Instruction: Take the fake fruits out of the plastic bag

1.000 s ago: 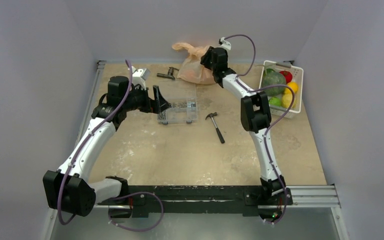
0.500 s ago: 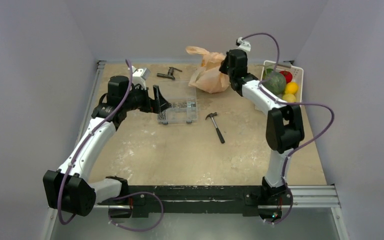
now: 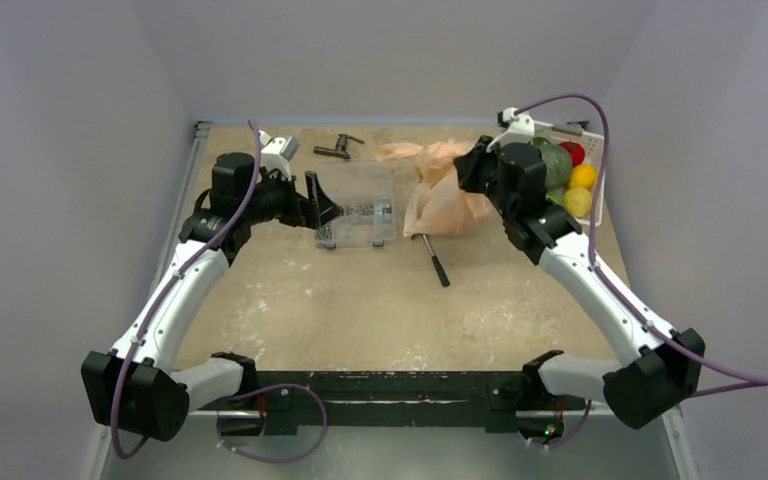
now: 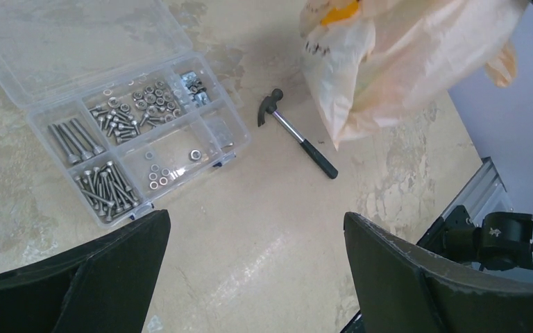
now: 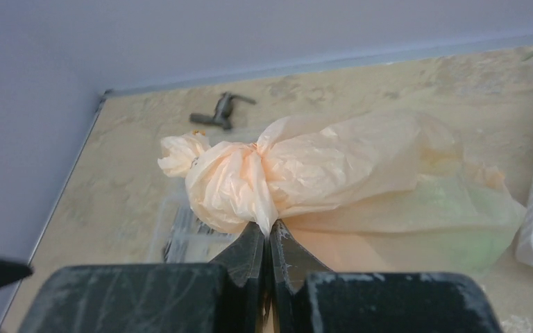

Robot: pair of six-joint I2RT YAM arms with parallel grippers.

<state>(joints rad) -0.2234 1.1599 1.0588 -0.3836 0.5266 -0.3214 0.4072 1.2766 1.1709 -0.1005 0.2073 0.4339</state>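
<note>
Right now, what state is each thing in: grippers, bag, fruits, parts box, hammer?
right gripper, shut on the plastic bag near its knot.
left gripper, open, empty.
plastic bag, knotted, hanging from the right gripper.
fake fruits, inside the bag; green shows through.
parts box, lid open, screws inside.
hammer, lying flat.

Thin, crinkly, translucent peach plastic bag (image 5: 319,166); clear glossy plastic parts box (image 4: 62,41) of bright metal screws (image 4: 100,189); hammer (image 4: 297,141), shiny metal shaft; matt, mottled table (image 4: 264,229).
</note>
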